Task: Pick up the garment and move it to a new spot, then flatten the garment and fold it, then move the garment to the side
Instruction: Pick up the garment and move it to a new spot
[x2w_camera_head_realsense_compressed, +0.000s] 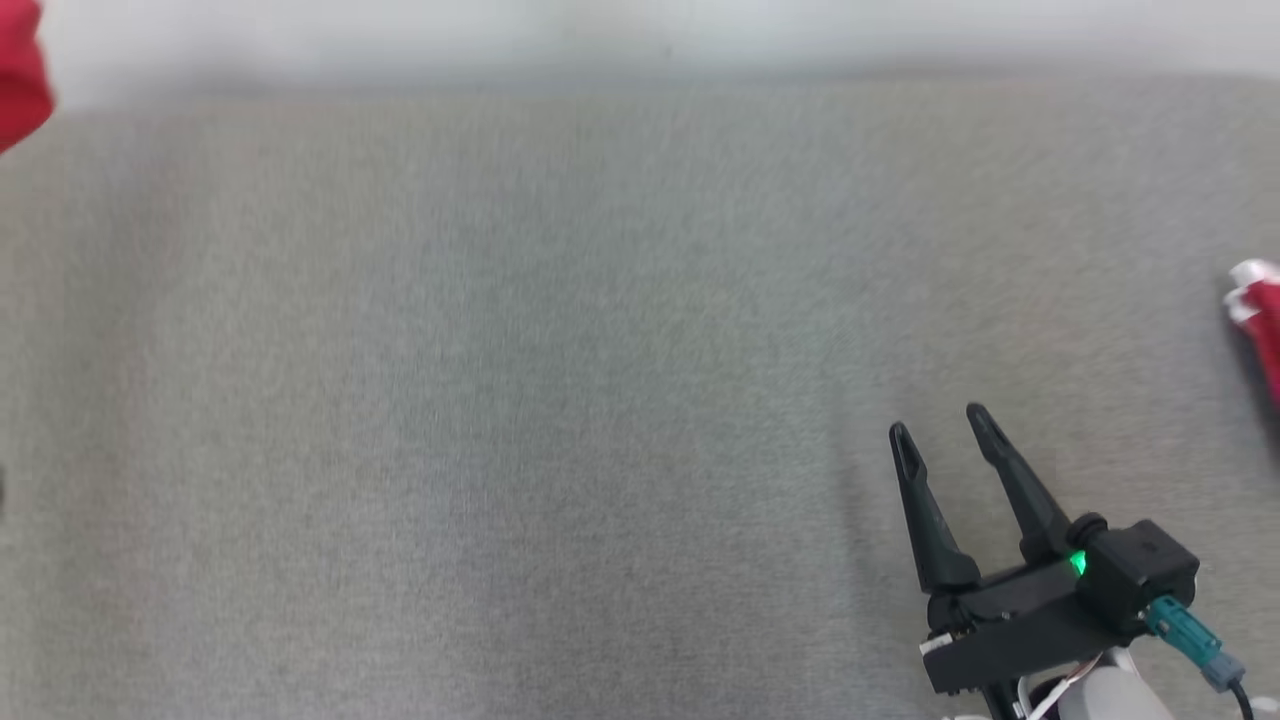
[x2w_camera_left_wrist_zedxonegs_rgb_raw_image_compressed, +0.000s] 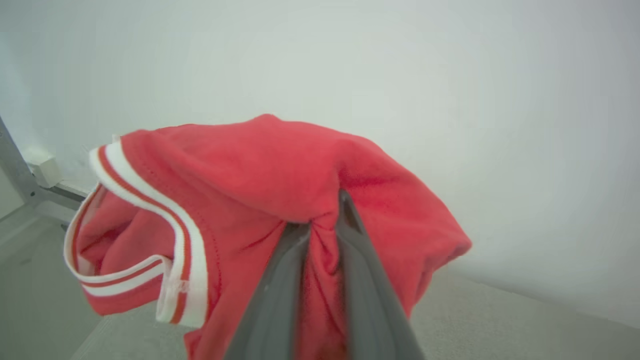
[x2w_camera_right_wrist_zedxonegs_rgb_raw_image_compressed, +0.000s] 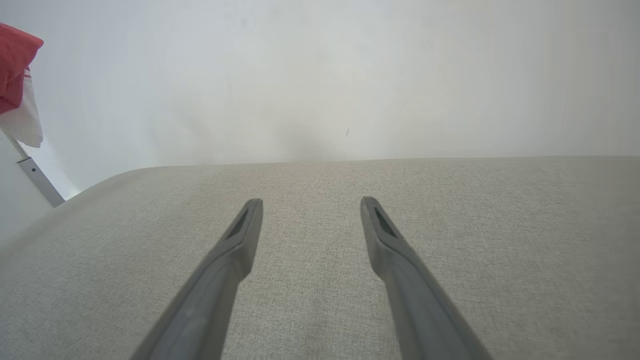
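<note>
Garment (x2w_camera_left_wrist_zedxonegs_rgb_raw_image_compressed: 280, 170): red knit with a soft nap, bunched and creased. One opening is edged with a white band (x2w_camera_left_wrist_zedxonegs_rgb_raw_image_compressed: 187, 250) that carries a thin red stripe. The opening gapes to the left of the fingers in the left wrist view, red inside showing.

Left gripper (x2w_camera_left_wrist_zedxonegs_rgb_raw_image_compressed: 322, 215): jaws nearly closed, pinching a gathered fold of the garment between the two fingers. The cloth puckers at the pinch, mounds up beyond the fingertips and drapes down on both sides of them. Whether the hanging part touches anything below cannot be told.

Right gripper (x2w_camera_head_realsense_compressed: 938, 420): jaws wide apart, holding nothing, fingers pointing out over bare cloth.

Surface (x2w_camera_head_realsense_compressed: 500, 400): grey woven fabric, flat and even in tone. It lies under and ahead of the right gripper, with a rounded corner off to the left in the right wrist view.

Wall (x2w_camera_right_wrist_zedxonegs_rgb_raw_image_compressed: 320, 75): plain off-white, rising directly past the far edge of the surface, ahead of both grippers.

Metal bar (x2w_camera_right_wrist_zedxonegs_rgb_raw_image_compressed: 37, 180): grey and slanted, against the wall far left of the right gripper's fingers.

Red patch (x2w_camera_head_realsense_compressed: 20, 70): far ahead and left of the right gripper, at the corner of the head view.

Red-and-white cloth (x2w_camera_head_realsense_compressed: 1258, 320): right of the right gripper at the frame edge; it is separate from the garment in the left gripper.
</note>
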